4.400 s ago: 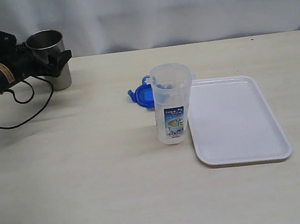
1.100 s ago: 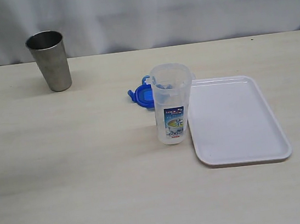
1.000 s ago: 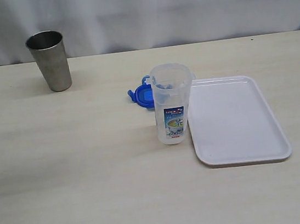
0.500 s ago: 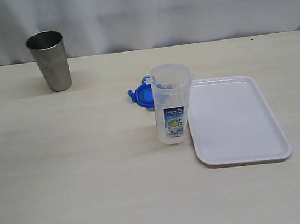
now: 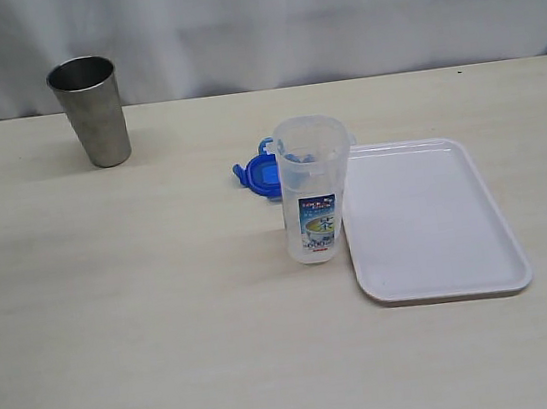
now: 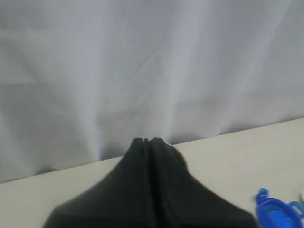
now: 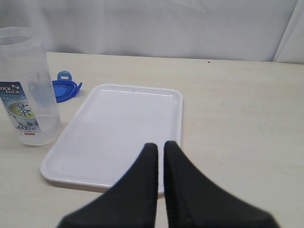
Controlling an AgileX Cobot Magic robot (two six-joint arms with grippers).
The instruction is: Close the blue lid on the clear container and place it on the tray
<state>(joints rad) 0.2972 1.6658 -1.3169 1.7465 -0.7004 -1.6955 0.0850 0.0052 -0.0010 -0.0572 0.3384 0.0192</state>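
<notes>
Standing upright on the table, the clear container has its long axis vertical and its uncovered mouth facing up. It sits just beside the left edge of the tray, not on it. The blue lid lies flat on the table just behind the container, which partly hides it. The container's label reads "LOCK & LOCK" and "600". A steel cup stands upright, well apart, at the far left; its contents cannot be seen. Left gripper: jaws pressed together, holding nothing. Right gripper: jaws pressed together short of the tray, holding nothing.
</notes>
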